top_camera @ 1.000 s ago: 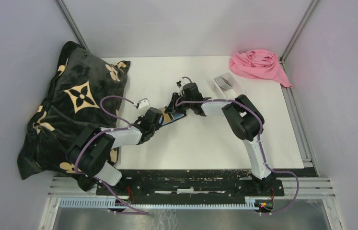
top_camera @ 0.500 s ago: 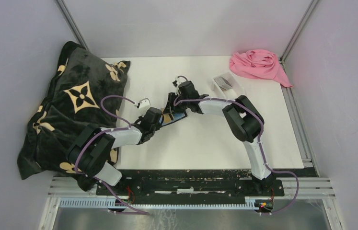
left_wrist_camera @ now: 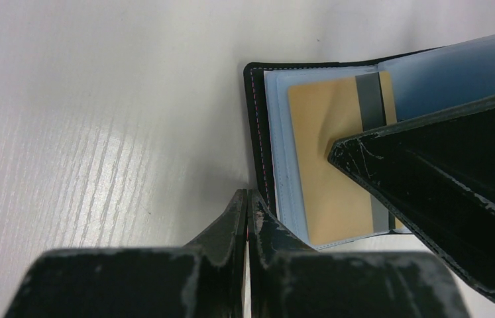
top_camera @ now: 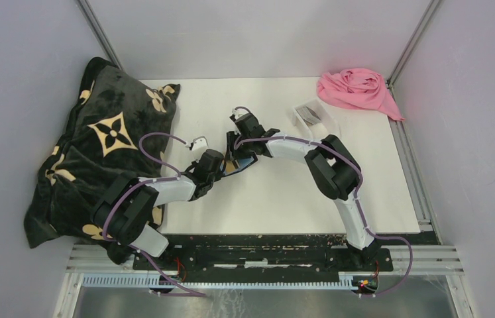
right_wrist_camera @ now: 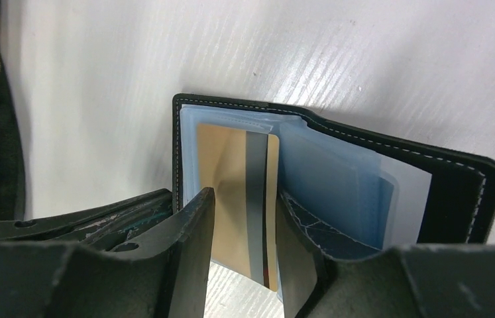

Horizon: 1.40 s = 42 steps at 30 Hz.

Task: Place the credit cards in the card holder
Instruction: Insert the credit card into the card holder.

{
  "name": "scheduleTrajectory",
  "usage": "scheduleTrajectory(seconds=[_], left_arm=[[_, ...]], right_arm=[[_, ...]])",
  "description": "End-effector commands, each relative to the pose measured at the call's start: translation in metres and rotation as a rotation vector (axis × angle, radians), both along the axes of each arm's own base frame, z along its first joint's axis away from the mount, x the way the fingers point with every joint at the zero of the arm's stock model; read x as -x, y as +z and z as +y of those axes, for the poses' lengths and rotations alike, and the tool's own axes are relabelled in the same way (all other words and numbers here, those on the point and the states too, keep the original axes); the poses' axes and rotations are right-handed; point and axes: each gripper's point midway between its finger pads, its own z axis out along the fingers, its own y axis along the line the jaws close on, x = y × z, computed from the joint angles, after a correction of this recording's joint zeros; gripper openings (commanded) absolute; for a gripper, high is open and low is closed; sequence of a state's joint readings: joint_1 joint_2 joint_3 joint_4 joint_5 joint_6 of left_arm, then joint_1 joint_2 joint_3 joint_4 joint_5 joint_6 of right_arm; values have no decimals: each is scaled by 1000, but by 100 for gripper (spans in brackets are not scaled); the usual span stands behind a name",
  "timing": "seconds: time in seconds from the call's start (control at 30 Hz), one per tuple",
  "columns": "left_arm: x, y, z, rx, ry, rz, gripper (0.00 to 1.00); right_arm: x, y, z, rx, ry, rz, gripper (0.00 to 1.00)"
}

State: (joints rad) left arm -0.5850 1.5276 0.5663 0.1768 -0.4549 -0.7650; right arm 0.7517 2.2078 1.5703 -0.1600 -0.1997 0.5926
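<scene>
- Top view: the left gripper (top_camera: 223, 164) and the right gripper (top_camera: 234, 147) are seen meeting over the small black folding wallet (top_camera: 248, 161). It lies open on the white table (top_camera: 284, 192), left of centre.
- A black plush cushion with gold flower motifs (top_camera: 112, 142) is heaped at the left edge. A crumpled pink cloth (top_camera: 357, 89) sits in the far right corner, with a clear plastic tray (top_camera: 311, 114) just beside it, well apart from the wallet.
- Left wrist view: the left gripper's fingers (left_wrist_camera: 231, 225) are clenched tight together, with the tips right at the wallet's edge. Whether anything is pinched between them cannot be told.
- A tan plastic card with a grey stripe (left_wrist_camera: 324, 165) is shown lying on the blue-grey sleeve of the wallet's left half. One right fingertip (left_wrist_camera: 347, 151) is pressed onto it.
- Right wrist view: the right gripper's jaws are spread apart and nothing is grasped. The tan card is seen in the gap beneath them. Whether it is fully inside the sleeve cannot be told.
</scene>
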Motion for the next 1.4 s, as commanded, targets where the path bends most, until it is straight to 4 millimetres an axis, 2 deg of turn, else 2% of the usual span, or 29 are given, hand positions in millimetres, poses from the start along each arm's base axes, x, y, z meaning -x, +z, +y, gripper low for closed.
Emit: scheduleTrajectory(seconds=[0.0, 0.6, 0.77, 0.93, 1.37], left_arm=[[16, -14, -13, 20, -88, 63, 5], [8, -7, -20, 50, -91, 37, 5], [7, -2, -22, 56, -94, 26, 5], [9, -3, -18, 44, -87, 27, 5], [11, -1, -7, 7, -60, 23, 6]], right_arm=[[24, -13, 7, 68, 41, 44, 43], [29, -10, 14, 77, 53, 52, 36], [30, -12, 11, 112, 58, 40, 41], [26, -1, 11, 108, 60, 10, 45], [16, 28, 9, 95, 59, -59, 48]])
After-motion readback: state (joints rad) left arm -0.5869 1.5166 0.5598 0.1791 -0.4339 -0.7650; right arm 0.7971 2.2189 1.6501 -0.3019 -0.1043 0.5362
